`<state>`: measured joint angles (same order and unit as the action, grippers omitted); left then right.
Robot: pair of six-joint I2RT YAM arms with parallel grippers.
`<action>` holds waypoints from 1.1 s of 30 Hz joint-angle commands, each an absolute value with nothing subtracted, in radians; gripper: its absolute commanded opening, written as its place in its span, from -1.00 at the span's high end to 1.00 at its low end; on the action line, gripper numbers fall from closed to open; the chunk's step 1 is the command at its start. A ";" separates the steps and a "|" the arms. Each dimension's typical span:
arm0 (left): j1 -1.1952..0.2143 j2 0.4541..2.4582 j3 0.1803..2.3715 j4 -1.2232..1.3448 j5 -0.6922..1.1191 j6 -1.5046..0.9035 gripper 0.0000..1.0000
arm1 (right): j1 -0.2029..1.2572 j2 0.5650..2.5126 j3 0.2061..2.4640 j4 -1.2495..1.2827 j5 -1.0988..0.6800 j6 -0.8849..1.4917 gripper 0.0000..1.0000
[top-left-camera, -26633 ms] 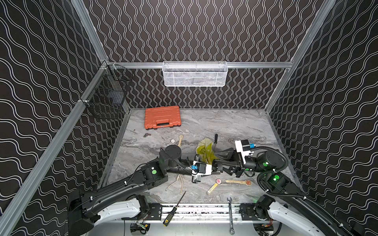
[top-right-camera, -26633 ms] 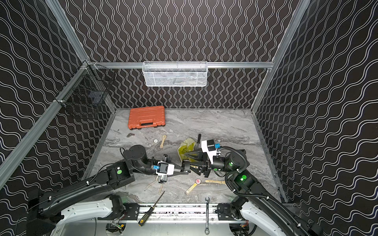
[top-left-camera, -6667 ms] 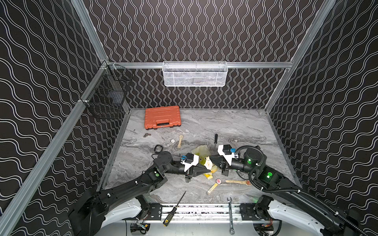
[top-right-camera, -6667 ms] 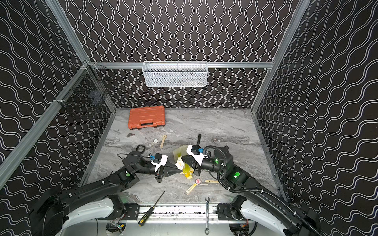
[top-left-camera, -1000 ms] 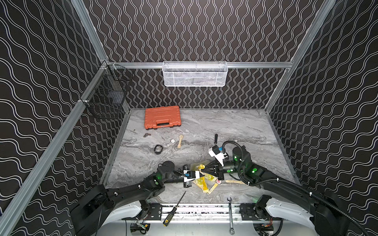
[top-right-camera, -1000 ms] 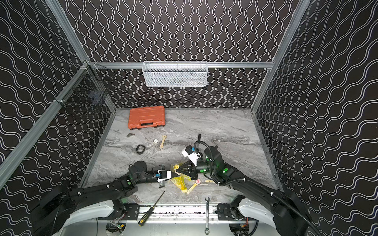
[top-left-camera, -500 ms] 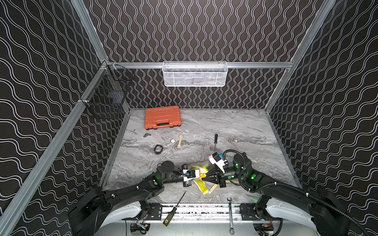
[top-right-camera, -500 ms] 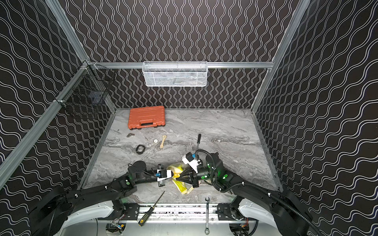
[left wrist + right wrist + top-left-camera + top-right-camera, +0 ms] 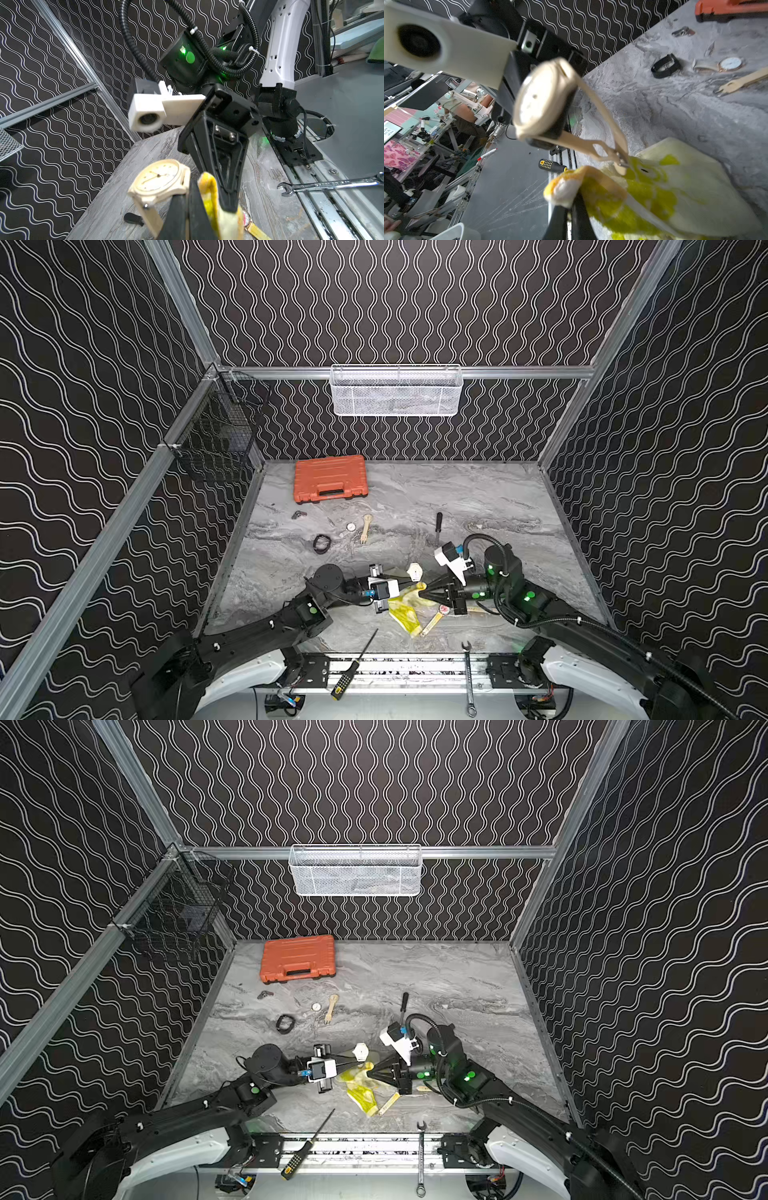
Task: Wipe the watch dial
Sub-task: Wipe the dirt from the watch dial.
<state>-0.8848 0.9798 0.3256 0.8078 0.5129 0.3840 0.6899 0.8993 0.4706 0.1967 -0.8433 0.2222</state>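
Grey marble worktop (image 9: 478, 506), front centre. Cream watch (image 9: 414, 571): raised, strap pinched in the closed left end effector (image 9: 186, 202). Yellow cloth (image 9: 405, 608): folded tip clamped in the closed right end effector (image 9: 423, 593), just beside the dial, remainder trailing onto the worktop. Since one second ago: right wrist shifted slightly; both grips unchanged.

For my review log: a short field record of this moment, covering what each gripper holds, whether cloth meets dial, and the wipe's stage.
left gripper: shut on the cream watch, held off the table
right gripper: shut on a fold of the yellow cloth; the rest trails onto the table
cloth and dial: apart; the fold sits beside the watch case
stage: both things gripped, no wiping contact now
also on table: second watch, black band, orange case
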 commanded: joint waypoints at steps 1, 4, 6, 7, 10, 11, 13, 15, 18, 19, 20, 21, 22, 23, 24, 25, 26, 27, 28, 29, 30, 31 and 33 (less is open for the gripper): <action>-0.885 0.975 0.324 0.837 0.529 0.365 1.00 | 0.661 0.868 0.499 0.154 -0.828 0.172 1.00; -0.885 0.967 0.318 0.830 0.516 0.365 1.00 | 0.625 0.852 0.524 0.184 -0.860 0.187 1.00; -0.885 0.958 0.316 0.818 0.518 0.370 1.00 | 0.610 0.847 0.557 0.155 -0.861 0.171 1.00; -0.886 0.952 0.319 0.801 0.524 0.373 1.00 | 0.605 0.850 0.574 0.135 -0.849 0.154 1.00; -0.885 0.937 0.313 0.787 0.524 0.358 1.00 | 0.598 0.870 0.626 0.073 -0.775 0.097 1.00; -0.885 0.936 0.306 0.796 0.519 0.348 1.00 | 0.598 0.886 0.640 0.060 -0.747 0.088 1.00; -0.885 0.934 0.295 0.797 0.522 0.335 1.00 | 0.594 0.917 0.658 0.063 -0.714 0.095 1.00; -0.885 0.935 0.282 0.798 0.521 0.314 1.00 | 0.592 0.949 0.651 0.114 -0.682 0.138 1.00; -0.886 0.964 0.260 0.818 0.501 0.262 1.00 | 0.583 1.000 0.630 0.164 -0.603 0.201 1.00; -0.886 0.986 0.263 0.808 0.496 0.246 1.00 | 0.575 1.019 0.622 0.172 -0.571 0.219 1.00; -0.885 1.012 0.270 0.794 0.497 0.232 1.00 | 0.563 1.038 0.611 0.178 -0.537 0.237 1.00; -0.886 1.037 0.275 0.793 0.496 0.216 1.00 | 0.550 1.056 0.600 0.186 -0.515 0.255 1.00; -0.885 1.077 0.279 0.808 0.485 0.184 1.00 | 0.525 1.078 0.591 0.190 -0.507 0.274 1.00; -0.885 1.118 0.276 0.834 0.474 0.150 1.00 | 0.497 1.100 0.583 0.198 -0.514 0.297 1.00; -0.885 1.153 0.270 0.868 0.468 0.125 1.00 | 0.472 1.117 0.576 0.210 -0.523 0.319 1.00; -0.884 1.191 0.261 0.921 0.468 0.100 1.00 | 0.445 1.137 0.568 0.220 -0.539 0.340 1.00; -0.883 1.242 0.250 0.974 0.475 0.081 1.00 | 0.411 1.156 0.565 0.223 -0.555 0.348 1.00; -0.881 1.283 0.250 1.003 0.484 0.065 1.00 | 0.396 1.173 0.569 0.217 -0.558 0.346 1.00; -0.874 1.332 0.257 1.024 0.506 0.055 1.00 | 0.386 1.190 0.580 0.191 -0.556 0.337 1.00; -0.868 1.385 0.269 1.040 0.527 0.046 1.00 | 0.375 1.207 0.593 0.165 -0.556 0.323 1.00; -0.861 1.431 0.281 1.055 0.549 0.036 1.00 | 0.368 1.219 0.603 0.149 -0.559 0.312 1.00; -0.852 1.482 0.292 1.092 0.586 0.017 1.00 | 0.362 1.229 0.613 0.134 -0.563 0.301 1.00; -0.833 1.568 0.301 1.181 0.632 -0.025 1.00 | 0.355 1.233 0.622 0.123 -0.574 0.287 1.00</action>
